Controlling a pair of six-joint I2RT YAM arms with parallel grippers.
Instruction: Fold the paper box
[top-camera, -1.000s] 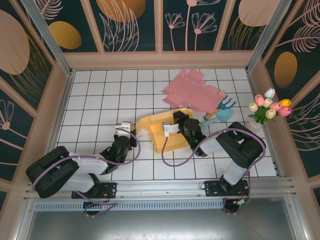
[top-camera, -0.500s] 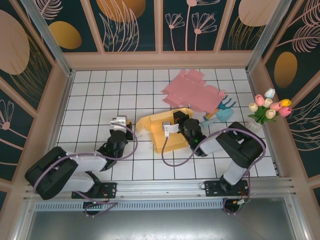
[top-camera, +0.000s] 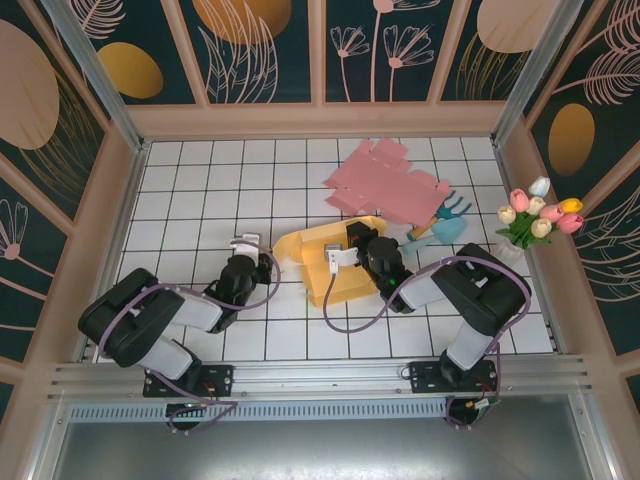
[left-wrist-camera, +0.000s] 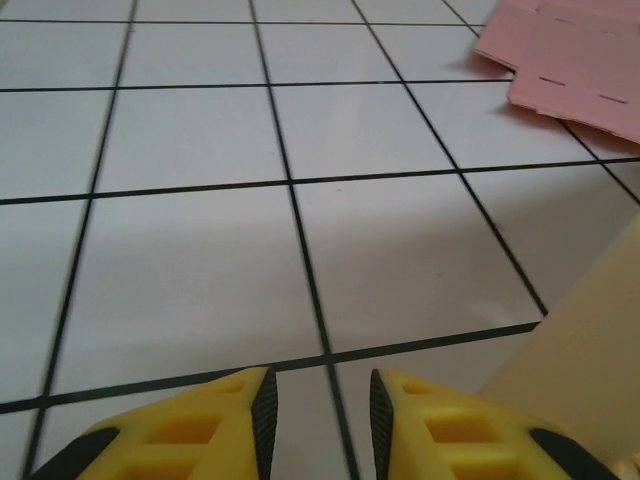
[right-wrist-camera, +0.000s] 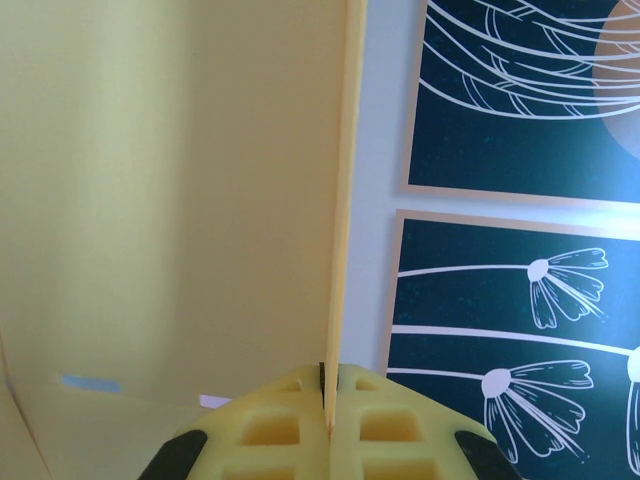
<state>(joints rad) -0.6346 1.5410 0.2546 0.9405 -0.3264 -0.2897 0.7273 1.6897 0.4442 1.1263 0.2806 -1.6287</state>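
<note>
Right fingers pinch paper box wall upright, seemingly steadying it for folding | left fingers slightly parted, empty, above tabletop beside box

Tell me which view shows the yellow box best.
Top external: the whole box shows. Right wrist gives one wall close up, pinched by the right tool; left wrist catches just a corner.
</note>
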